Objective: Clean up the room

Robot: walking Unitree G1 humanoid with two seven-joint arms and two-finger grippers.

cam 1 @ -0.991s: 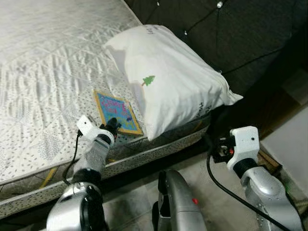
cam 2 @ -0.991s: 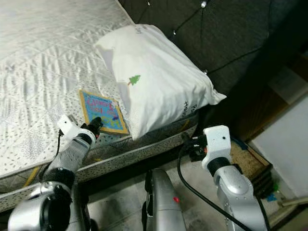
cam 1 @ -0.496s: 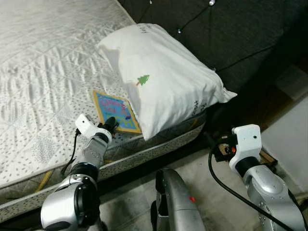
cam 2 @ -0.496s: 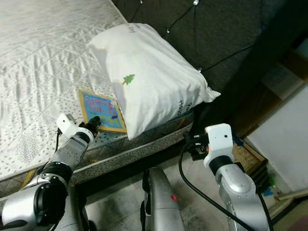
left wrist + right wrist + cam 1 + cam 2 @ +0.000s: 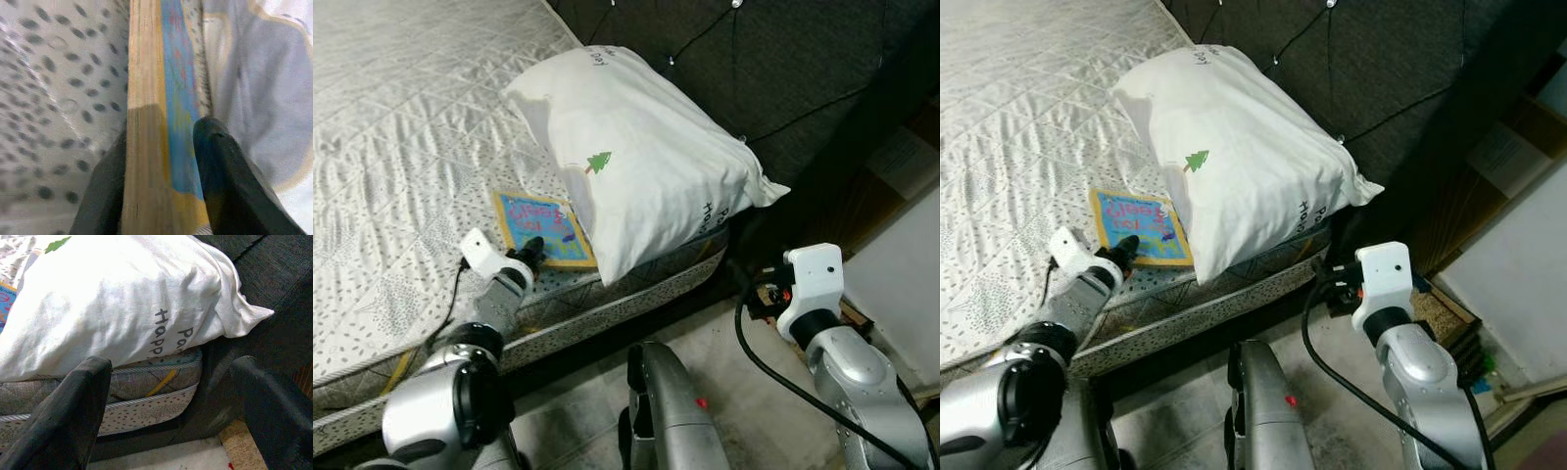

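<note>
A flat book with a blue cover and a yellow border lies on the bed, one side close beside a white pillow printed with a small green tree. My left gripper is at the book's near edge. In the left wrist view its two black fingers sit on either side of the book's edge, shut on it. My right gripper hangs open beside the mattress, below the pillow's corner. Its fingers stand wide apart with nothing between them.
The grey patterned mattress stretches to the left. A dark padded headboard with shiny buttons stands behind the pillow. Tiled floor lies below the bed edge. A pale wall or cabinet is at the right.
The whole view has shifted a little, so the camera moved. My left gripper stays at the book's near edge. The right arm holds about the same pose.
</note>
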